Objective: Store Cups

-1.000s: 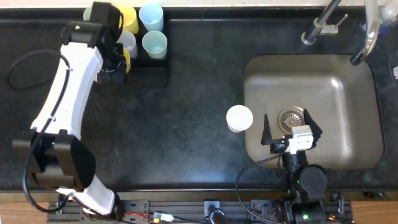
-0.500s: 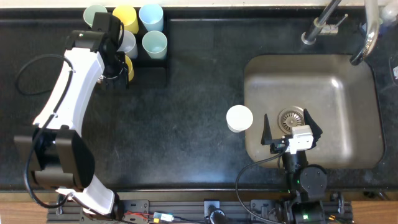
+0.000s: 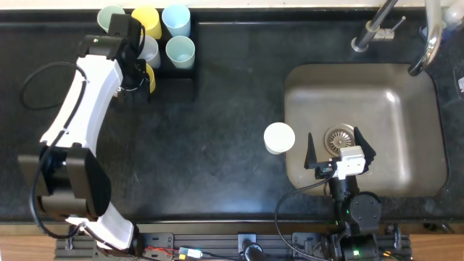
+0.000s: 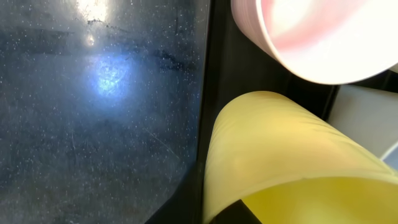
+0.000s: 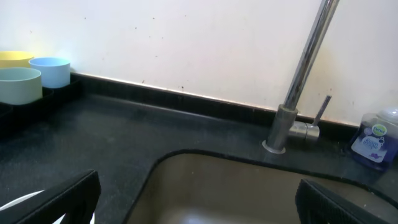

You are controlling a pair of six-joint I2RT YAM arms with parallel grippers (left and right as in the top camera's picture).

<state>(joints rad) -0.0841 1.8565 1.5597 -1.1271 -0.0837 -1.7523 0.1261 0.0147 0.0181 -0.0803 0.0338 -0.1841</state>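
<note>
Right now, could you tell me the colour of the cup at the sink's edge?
The cup is white; top view best.

Speckled glossy countertop (image 3: pixel 217 145) — brushed-metal sink (image 3: pixel 406 87), polished metal tap (image 5: pixel 306 68) — yellow cup (image 4: pixel 280 155) of smooth matt plastic.

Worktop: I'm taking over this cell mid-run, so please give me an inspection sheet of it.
Surface: dark counter, with a sink set in at the right; no spills seen.
Job's things: rack at the back left with cups standing in it; yellow cup at its front; white cup at the sink's left rim.
Clutter: nothing seen.
Grippers: left gripper at the yellow cup, grip hidden; right gripper open over the sink, near the drain.
Cables: black cable looping beside the left arm; second cable at the right arm's base.
Surroundings: faucet, soap bottle, white wall.
</note>
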